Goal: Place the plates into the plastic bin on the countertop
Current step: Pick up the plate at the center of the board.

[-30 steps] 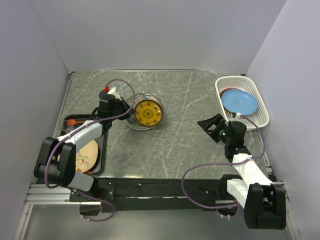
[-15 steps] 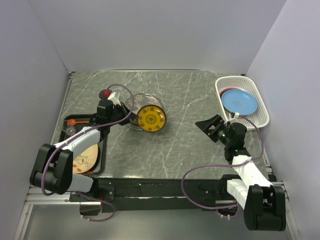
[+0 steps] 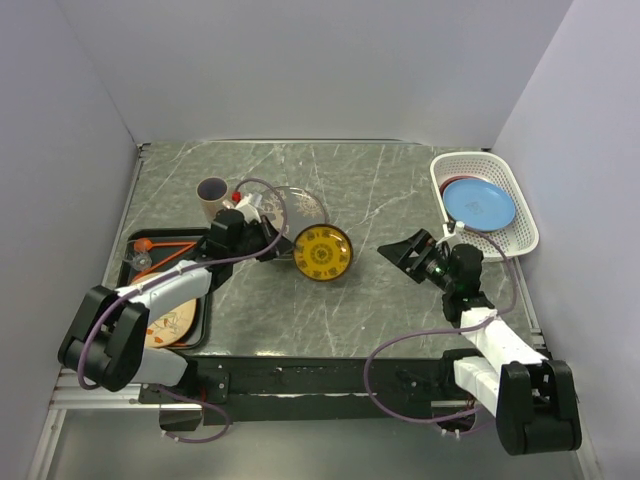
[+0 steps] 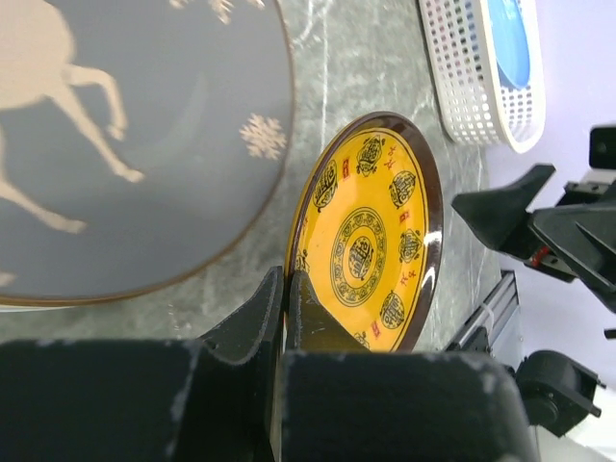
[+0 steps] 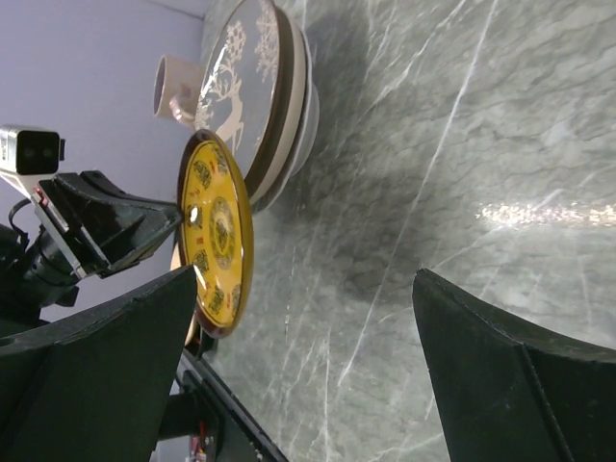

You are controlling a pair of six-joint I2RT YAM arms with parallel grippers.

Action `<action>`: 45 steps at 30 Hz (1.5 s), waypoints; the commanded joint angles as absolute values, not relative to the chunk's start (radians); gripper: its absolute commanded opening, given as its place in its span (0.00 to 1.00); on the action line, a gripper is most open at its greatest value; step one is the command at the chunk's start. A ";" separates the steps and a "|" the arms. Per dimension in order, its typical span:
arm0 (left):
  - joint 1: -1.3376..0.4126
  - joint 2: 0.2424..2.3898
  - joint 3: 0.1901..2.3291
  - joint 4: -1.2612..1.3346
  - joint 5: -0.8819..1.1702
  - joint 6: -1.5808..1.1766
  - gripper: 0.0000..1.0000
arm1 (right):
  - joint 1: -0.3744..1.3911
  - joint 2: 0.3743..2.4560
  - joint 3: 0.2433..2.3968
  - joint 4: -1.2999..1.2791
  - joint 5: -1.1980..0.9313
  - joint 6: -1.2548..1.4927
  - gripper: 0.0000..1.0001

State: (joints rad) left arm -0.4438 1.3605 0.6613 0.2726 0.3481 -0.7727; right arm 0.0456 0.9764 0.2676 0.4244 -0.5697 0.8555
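My left gripper [image 3: 287, 247] is shut on the rim of a yellow-patterned plate [image 3: 323, 252] and holds it tilted, face up, above the countertop [image 3: 380, 190]. In the left wrist view the jaws [image 4: 286, 294] clamp the plate's [image 4: 371, 245] near rim. The other plates [image 3: 292, 205] stay stacked behind it, topped by a dark plate with a deer motif [image 4: 125, 144]. My right gripper [image 3: 412, 252] is open and empty, facing the yellow plate [image 5: 217, 231] from the right. The white plastic bin [image 3: 500, 165] at the back right holds a blue plate [image 3: 478, 202].
A beige mug [image 3: 211, 190] stands left of the plate stack. A flat black tray [image 3: 200, 300] at the left edge holds a beige plate [image 3: 172, 320] and small orange items. Walls enclose the countertop on three sides.
My left gripper has lifted the yellow plate off the stack and carried it right and nearer, toward the middle. My right gripper has shifted left toward it.
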 commanded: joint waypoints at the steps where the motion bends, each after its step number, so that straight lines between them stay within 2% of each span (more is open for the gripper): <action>1: -0.478 1.371 0.692 0.347 0.339 -0.795 0.01 | 0.087 1.003 0.262 0.515 -0.574 0.871 1.00; 10: -0.548 1.394 0.724 0.344 0.310 -0.811 0.01 | 0.170 1.087 0.271 0.584 -0.566 0.897 0.99; 16: -0.577 1.399 0.739 0.328 0.293 -0.819 0.01 | 0.219 1.160 0.272 0.656 -0.565 0.931 0.91; 19: -0.586 1.399 0.742 0.327 0.290 -0.819 0.01 | 0.241 1.199 0.268 0.707 -0.581 0.953 0.81; 20: -0.587 1.397 0.742 0.325 0.290 -0.822 0.01 | 0.244 1.207 0.270 0.712 -0.586 0.956 0.71; 22: -0.592 1.396 0.742 0.327 0.287 -0.822 0.01 | 0.255 1.223 0.270 0.727 -0.589 0.963 0.61; 23: -0.594 1.394 0.742 0.327 0.287 -0.824 0.01 | 0.258 1.226 0.268 0.730 -0.589 0.965 0.53; 28: -0.603 1.393 0.746 0.325 0.290 -0.822 0.01 | 0.268 1.213 0.262 0.724 -0.578 0.971 0.31; 29: -0.603 1.391 0.746 0.325 0.288 -0.822 0.01 | 0.268 1.209 0.262 0.723 -0.578 0.968 0.21; 34: -0.607 1.388 0.742 0.325 0.290 -0.819 0.01 | 0.272 1.181 0.258 0.690 -0.566 0.962 0.01; 39: -0.607 1.378 0.738 0.337 0.302 -0.818 0.01 | 0.273 1.135 0.253 0.643 -0.549 0.948 0.00; 42: -0.607 1.377 0.739 0.336 0.301 -0.811 0.05 | 0.273 1.109 0.256 0.609 -0.540 0.937 0.00; 45: -0.607 1.379 0.735 0.342 0.305 -0.804 0.15 | 0.273 1.089 0.262 0.577 -0.532 0.931 0.00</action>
State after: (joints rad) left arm -0.6060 1.4044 0.7036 0.2939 0.2966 -0.8078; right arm 0.2642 1.1378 0.2539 0.5766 -0.5331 0.9482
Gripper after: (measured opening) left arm 0.109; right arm 0.070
